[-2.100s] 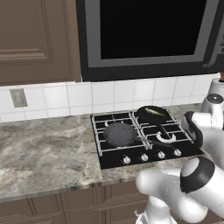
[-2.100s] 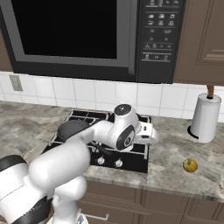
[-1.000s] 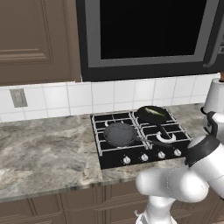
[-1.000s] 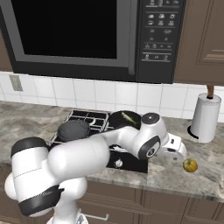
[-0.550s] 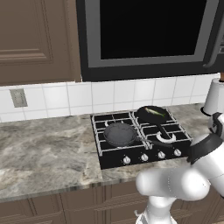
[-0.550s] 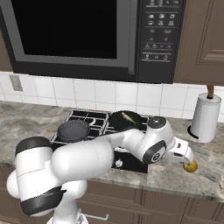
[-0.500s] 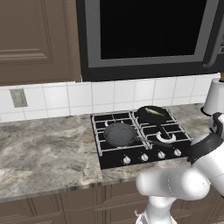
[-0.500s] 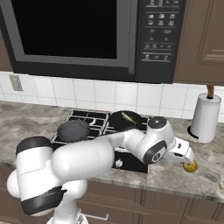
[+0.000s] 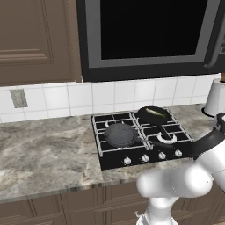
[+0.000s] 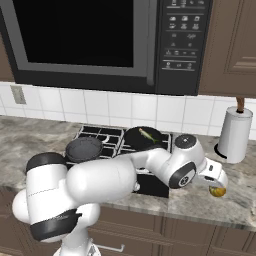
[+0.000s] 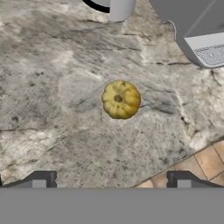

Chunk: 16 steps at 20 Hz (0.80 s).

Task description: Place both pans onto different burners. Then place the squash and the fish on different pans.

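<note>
Gripper (image 10: 218, 186) hangs at the right of the right base view, just above the squash (image 10: 217, 191), a small round yellow item lying on the marbled counter (image 10: 30, 135) near its front edge. From the hand view the squash (image 11: 121, 99) appears slightly above centre, ribbed and seen from its stem end, resting on bare stone; the two fingertips (image 11: 40, 180) stand wide apart at the lower corners with nothing between them, so the jaws are spread and holding nothing. Both pans sit on the hob (image 9: 143, 139): the front pan (image 9: 119, 135) occupies the front left burner in the left base view and is empty, while the rear pan (image 9: 154, 116) on the back right burner carries the fish (image 9: 154, 112), a thin greenish strip. Their handles point toward the lower right of that frame. A paper towel roll (image 10: 232, 134) stands upright on the counter at the right, well behind the squash. A microwave (image 10: 100, 40) hangs above the hob.
</note>
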Motion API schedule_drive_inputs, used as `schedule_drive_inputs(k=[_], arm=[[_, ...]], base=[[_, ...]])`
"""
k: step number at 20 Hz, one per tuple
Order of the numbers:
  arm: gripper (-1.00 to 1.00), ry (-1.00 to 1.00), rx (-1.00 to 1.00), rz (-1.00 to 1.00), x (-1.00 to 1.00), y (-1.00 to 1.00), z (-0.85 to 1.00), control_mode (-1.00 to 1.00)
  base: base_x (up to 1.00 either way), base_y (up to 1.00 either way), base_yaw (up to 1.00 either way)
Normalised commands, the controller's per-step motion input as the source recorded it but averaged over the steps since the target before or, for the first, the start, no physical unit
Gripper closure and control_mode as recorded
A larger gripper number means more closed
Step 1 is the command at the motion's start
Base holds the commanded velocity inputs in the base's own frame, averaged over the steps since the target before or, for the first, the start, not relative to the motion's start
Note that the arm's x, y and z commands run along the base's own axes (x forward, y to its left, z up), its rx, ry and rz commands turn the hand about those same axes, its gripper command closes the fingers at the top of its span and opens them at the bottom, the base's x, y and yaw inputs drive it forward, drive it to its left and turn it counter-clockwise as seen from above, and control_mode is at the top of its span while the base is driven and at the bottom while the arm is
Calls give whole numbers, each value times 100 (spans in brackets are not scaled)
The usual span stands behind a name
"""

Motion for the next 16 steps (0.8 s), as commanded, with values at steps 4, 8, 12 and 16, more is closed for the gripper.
schedule_drive_inputs(k=[4, 8, 12, 16], arm=[[-100, 0, 1, -1, 12, -19, -2, -100], [-100, 0, 1, -1, 21, -15, -2, -100], [-100, 0, 2, 0, 16, -13, -5, -100], [-100, 0, 1, 0, 0, -15, -14, -100]], base=[[0, 0, 0], [0, 0, 0], [0, 0, 0], [0, 0, 0]])
